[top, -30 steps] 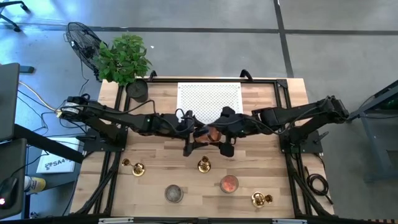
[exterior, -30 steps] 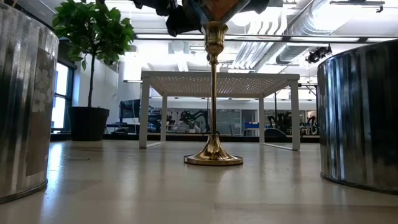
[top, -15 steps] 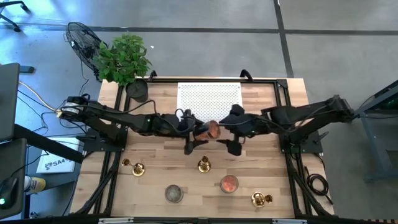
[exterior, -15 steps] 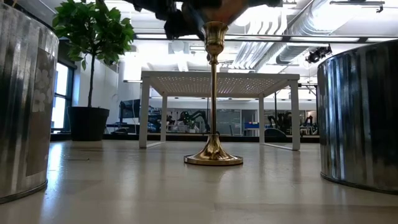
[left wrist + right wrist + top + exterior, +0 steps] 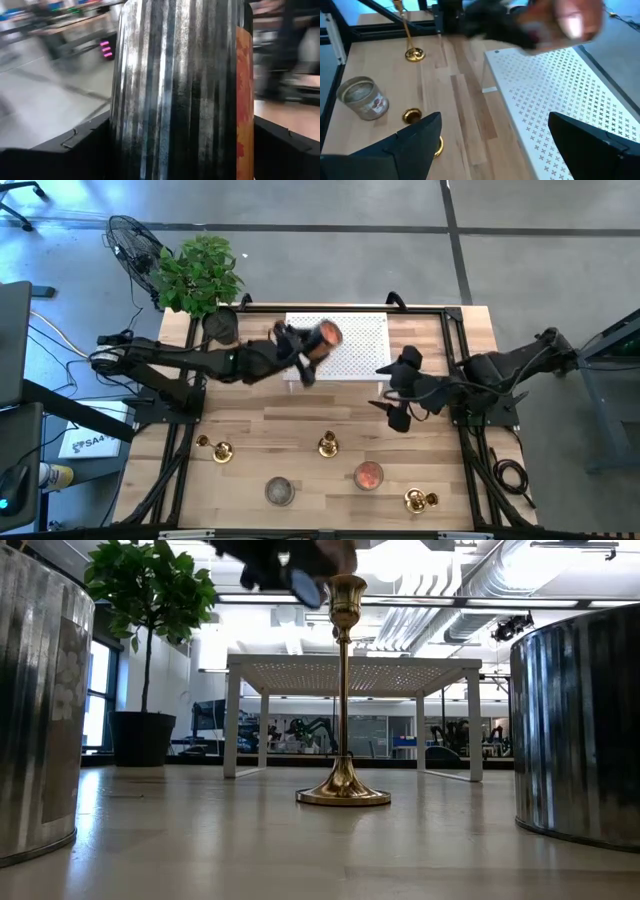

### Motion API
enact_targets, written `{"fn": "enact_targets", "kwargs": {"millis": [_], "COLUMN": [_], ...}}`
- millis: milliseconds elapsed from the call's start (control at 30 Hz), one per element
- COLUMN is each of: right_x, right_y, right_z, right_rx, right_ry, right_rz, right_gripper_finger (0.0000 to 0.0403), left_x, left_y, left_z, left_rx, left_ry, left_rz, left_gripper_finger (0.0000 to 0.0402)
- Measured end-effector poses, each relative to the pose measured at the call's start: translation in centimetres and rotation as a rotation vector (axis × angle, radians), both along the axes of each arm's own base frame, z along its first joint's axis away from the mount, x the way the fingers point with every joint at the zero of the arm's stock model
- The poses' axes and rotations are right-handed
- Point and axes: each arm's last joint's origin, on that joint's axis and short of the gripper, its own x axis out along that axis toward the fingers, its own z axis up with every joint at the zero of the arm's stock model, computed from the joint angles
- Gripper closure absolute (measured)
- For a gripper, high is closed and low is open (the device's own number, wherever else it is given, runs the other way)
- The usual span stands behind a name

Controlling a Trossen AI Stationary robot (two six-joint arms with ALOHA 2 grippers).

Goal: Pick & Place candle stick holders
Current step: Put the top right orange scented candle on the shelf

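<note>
My left gripper is shut on a ribbed grey metal candle tin with an orange top, above the white perforated stand. The tin fills the left wrist view. My right gripper hangs open and empty to the right of the table's middle. Three gold candle stick holders stand on their round bases on the wood: a tall one in the middle, also in the low view, one at the left, one near the front right. My left gripper holds the tin by its ribbed side wall, one finger on each side. The fingers come about level from the table's left. The tin is lifted clear above the white stand, its orange top showing from above.
A grey tin and an orange candle stand near the front edge; in the low view they loom as two ribbed walls at left and right. A potted plant stands at the far left corner.
My left gripper has carried the tin from the table's middle toward the far edge and upward, out over the white stand, turning as it went. My right gripper, which stood at the tin, has drawn back toward the table's right edge, open.
</note>
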Motion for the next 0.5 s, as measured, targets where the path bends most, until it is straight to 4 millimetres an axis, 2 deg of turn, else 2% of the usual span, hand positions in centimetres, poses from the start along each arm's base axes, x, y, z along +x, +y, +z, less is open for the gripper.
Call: {"fn": "enact_targets", "kwargs": {"millis": [133,267,500], "right_x": [0.0,-0.1,-0.5], "right_y": [0.9,1.7,2.6], "right_z": [-0.3,-0.4,-0.4], "right_rx": [-0.003,-0.010,-0.010], "right_ry": [0.005,0.002,-0.002], "right_rz": [0.012,0.024,0.051], "right_gripper_finger": [0.0043,0.0043,0.0043], "left_x": [-0.5,-0.9,-0.6], "left_y": [3.5,6.1,8.1], "left_z": [0.0,-0.4,-1.7], "left_rx": [-0.078,-0.167,-0.201], "left_ry": [-0.059,-0.113,-0.114], "left_rz": [0.152,0.229,0.302], "left_gripper_finger": [0.0045,0.0045,0.0045]}}
